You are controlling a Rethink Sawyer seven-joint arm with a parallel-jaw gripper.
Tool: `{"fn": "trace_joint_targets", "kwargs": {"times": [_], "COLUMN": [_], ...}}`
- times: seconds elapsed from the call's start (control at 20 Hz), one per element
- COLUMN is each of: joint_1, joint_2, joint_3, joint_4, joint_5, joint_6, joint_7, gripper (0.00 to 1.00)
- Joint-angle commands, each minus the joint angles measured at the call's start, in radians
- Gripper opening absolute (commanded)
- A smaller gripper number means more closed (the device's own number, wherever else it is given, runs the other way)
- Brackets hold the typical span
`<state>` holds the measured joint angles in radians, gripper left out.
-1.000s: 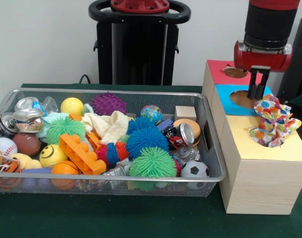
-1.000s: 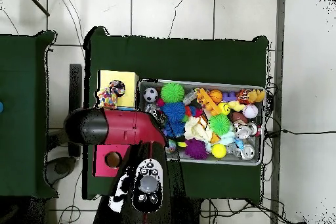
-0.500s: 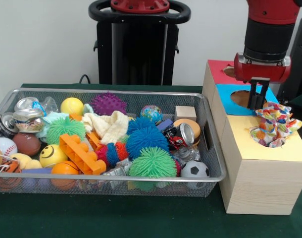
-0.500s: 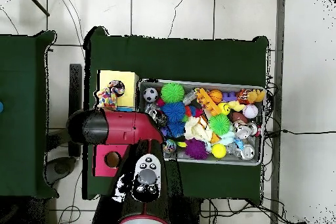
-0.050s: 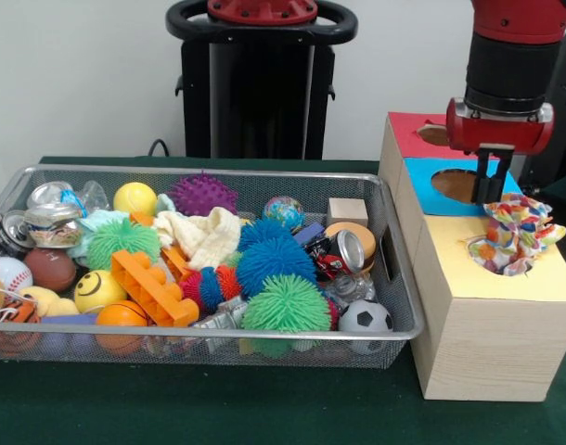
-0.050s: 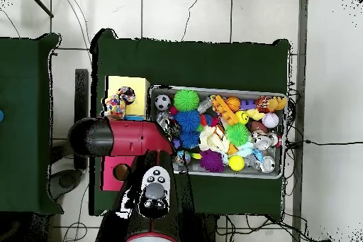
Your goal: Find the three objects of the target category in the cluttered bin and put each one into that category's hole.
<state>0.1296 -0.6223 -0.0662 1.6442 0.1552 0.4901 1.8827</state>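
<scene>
One step right: fingers [image 5: 492,189] now just behind patterned cloth [image 5: 515,232].

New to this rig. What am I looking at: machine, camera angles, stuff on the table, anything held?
It is one red and black robot arm with a gripper. One camera faces it across the table; the other looks straight down. On the green table sits a wire bin full of toys: spiky balls, a soccer ball, cans, an orange brick. Beside it is a wooden box with red, blue and yellow holes. A colourful cloth sits half in the yellow hole. The gripper hangs just behind it, holding nothing that I can see.
</scene>
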Motion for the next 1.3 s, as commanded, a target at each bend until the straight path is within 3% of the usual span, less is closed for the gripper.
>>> {"fn": "trace_joint_targets", "kwargs": {"times": [0.05,0.35,1.3], "joint_1": [0.012,0.004,-0.008], "joint_2": [0.04,0.046,0.199], "joint_3": [0.067,0.08,0.048], "joint_4": [-0.036,-0.068,-0.26], "joint_5": [0.013,0.021,0.0], "joint_6": [0.013,0.022,-0.052], "joint_7": [0.143,0.132,0.135], "gripper": [0.0,0.0,0.0]}}
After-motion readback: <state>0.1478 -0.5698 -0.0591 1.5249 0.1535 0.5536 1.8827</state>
